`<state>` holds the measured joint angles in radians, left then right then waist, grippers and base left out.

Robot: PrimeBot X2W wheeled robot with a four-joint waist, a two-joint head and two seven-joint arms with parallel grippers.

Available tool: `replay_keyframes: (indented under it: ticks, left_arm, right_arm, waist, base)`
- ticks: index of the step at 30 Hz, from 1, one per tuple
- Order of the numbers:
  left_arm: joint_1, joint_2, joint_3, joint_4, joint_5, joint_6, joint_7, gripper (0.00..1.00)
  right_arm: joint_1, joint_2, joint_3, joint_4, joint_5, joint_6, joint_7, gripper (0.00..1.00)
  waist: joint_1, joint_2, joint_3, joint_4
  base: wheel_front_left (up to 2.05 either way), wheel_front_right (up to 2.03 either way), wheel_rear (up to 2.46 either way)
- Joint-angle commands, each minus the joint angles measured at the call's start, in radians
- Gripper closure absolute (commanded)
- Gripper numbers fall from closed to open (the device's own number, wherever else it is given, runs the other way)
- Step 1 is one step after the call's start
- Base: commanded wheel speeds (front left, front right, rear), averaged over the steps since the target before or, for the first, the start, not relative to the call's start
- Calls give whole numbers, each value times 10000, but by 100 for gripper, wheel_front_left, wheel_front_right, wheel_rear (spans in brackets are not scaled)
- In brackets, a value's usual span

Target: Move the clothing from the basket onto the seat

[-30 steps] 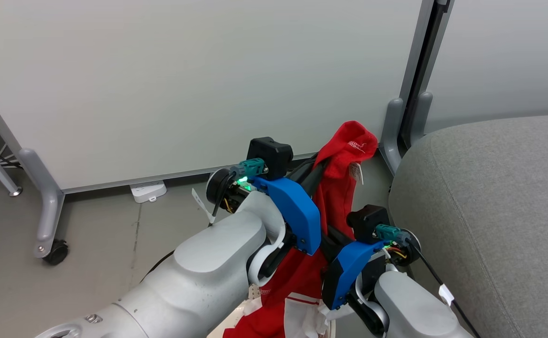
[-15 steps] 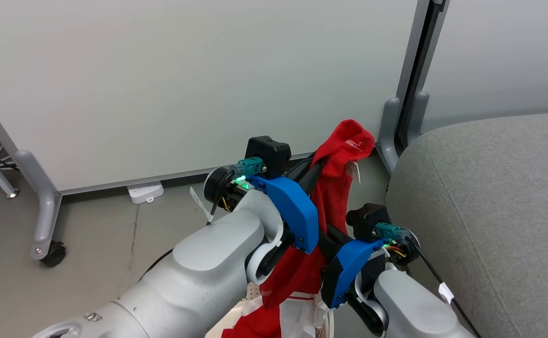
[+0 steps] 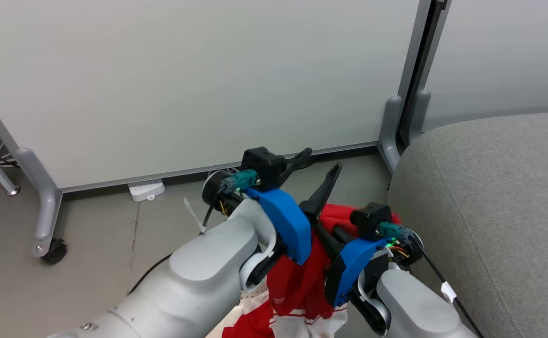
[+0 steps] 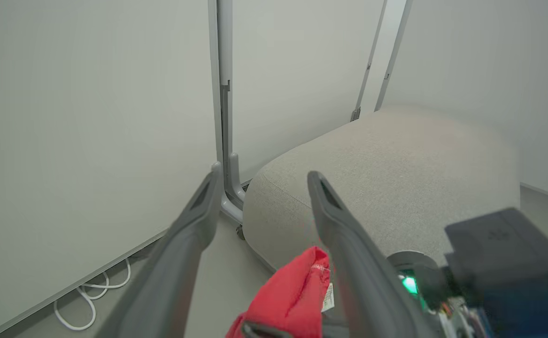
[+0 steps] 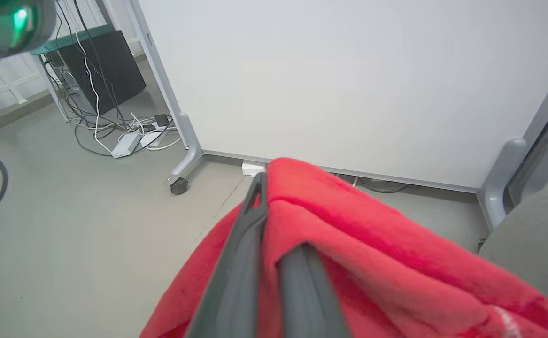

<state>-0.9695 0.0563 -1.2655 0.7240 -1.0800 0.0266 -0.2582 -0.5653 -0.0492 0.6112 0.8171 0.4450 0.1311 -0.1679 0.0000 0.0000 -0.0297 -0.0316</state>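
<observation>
Clearly the right gripper (image 5: 274,216) is doing the carrying: its two long dark fingers are pinched together on a fold of the soft red sportswear garment with white panels (image 5: 372,244), which drapes over one finger and hides most of it. The left gripper (image 4: 264,171) stands spread wide just beside it with nothing between its fingers; the red cloth lies below and behind its tips, not touching them.

From the head, the garment (image 3: 302,277) hangs in a bunch between the two blue-cased wrists, its white-trimmed lower part trailing down to the bottom edge. A sliver of cream perforated plastic there looks like the laundry basket (image 3: 255,299), though too little shows to be sure. The large grey fabric-upholstered sofa (image 3: 490,197) sits just to the robot's right, its rounded cushion near the right wrist but bare of clothing.

I judge this to be the transfer step, with the garment lifted but not delivered. The next move calls for swinging the right arm across over the cushion, high enough that the hanging tail clears the sofa's edge, before the fingers part.
</observation>
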Motion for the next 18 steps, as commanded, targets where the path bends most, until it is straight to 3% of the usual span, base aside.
replay_keyframes:
  ticks: [1, 10, 18]
  left_arm:
    - [308, 187, 259, -95, 259, -160, -82, 0]
    - [2719, 1196, 2655, -1768, 2718, -322, -74, 0]
    - [4471, 1513, 4194, -2700, 4369, -325, -75, 0]
  right_arm:
    - [-179, -22, -105, 85, -117, -7, -75, 100]
    - [-174, -19, -619, 341, -268, -7, -190, 100]
    - [-86, -19, -800, 374, -325, -5, -220, 100]
  waist:
    - [0, 0, 27, 33]
    - [0, 0, 170, 174]
    - [0, 0, 227, 280]
  base:
    - [0, 0, 0]
    - [0, 0, 0]
    - [0, 0, 0]
